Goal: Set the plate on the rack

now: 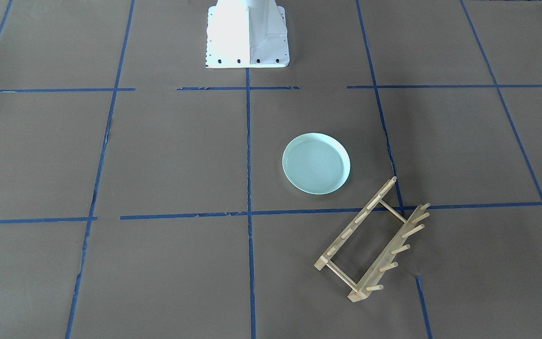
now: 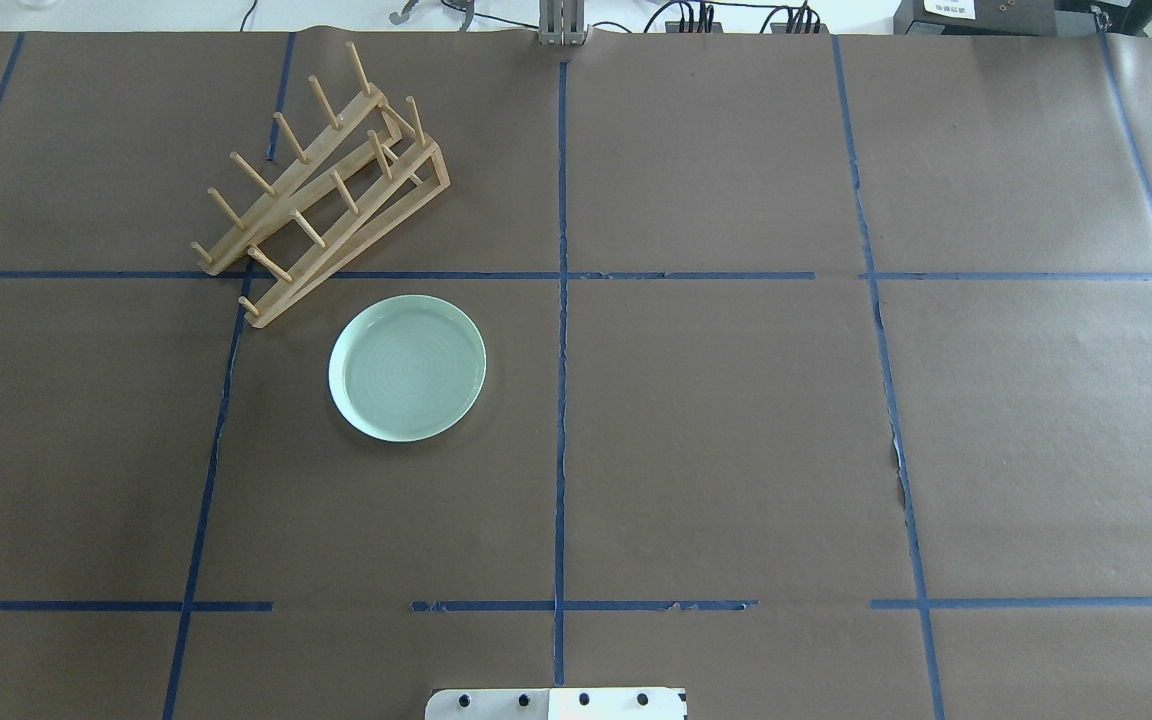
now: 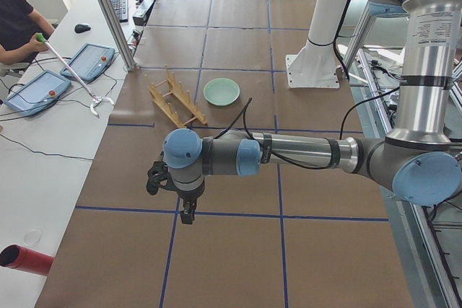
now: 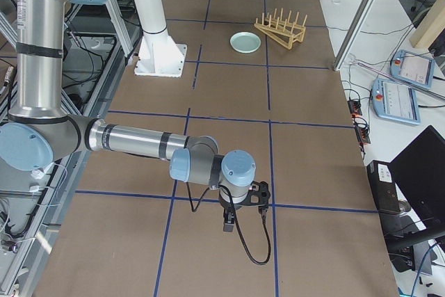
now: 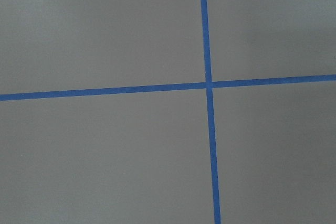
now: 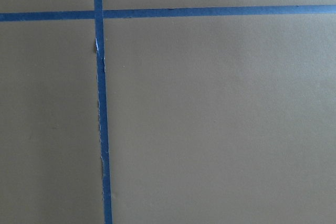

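The pale mint-green plate (image 1: 316, 163) lies flat on the brown table, also in the overhead view (image 2: 407, 367) left of centre. The light-wood rack (image 1: 387, 256) stands empty just beyond it, set at a slant (image 2: 348, 245). Both show small in the side views: plate (image 3: 221, 91) (image 4: 245, 42), rack (image 3: 173, 102) (image 4: 280, 29). My left gripper (image 3: 186, 214) hangs over the table's left end, far from the plate. My right gripper (image 4: 228, 226) hangs over the right end. I cannot tell whether either is open or shut. Both wrist views show only paper and tape.
Blue tape lines grid the brown paper. The white robot base (image 1: 246, 35) stands at the table's near middle edge. An operator (image 3: 18, 27) with a grabber stick sits at a side bench with teach pendants (image 3: 90, 60). A red cylinder (image 3: 25, 259) lies there.
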You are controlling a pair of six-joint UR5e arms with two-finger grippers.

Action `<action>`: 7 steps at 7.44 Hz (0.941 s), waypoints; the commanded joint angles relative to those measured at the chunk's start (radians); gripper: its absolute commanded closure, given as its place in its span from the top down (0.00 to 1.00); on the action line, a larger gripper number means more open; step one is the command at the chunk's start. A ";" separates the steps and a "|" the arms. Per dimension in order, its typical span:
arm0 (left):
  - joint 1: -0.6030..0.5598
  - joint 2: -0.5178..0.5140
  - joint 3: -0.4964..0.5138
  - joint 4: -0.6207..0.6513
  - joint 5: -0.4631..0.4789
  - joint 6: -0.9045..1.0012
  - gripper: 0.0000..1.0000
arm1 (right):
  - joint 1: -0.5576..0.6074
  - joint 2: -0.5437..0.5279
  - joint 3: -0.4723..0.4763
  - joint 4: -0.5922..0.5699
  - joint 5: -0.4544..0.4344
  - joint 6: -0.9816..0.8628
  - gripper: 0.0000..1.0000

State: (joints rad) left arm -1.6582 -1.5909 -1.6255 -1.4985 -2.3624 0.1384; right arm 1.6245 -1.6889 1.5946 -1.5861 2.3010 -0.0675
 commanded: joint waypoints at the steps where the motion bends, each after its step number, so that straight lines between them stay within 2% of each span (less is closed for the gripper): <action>1: 0.002 -0.004 -0.005 0.000 0.000 0.004 1.00 | 0.000 -0.001 -0.001 0.000 0.000 0.000 1.00; 4: 0.005 0.000 0.001 -0.029 0.008 0.004 1.00 | 0.000 0.000 -0.001 0.000 0.000 0.000 1.00; 6: 0.006 0.058 0.004 -0.141 0.002 -0.002 1.00 | 0.000 0.000 -0.001 0.000 0.000 0.000 1.00; 7: 0.035 0.068 0.004 -0.287 -0.001 -0.035 1.00 | 0.000 0.000 -0.001 0.000 0.000 0.000 1.00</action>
State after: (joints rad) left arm -1.6457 -1.5432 -1.6239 -1.6494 -2.3613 0.1283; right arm 1.6245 -1.6890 1.5938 -1.5861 2.3010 -0.0675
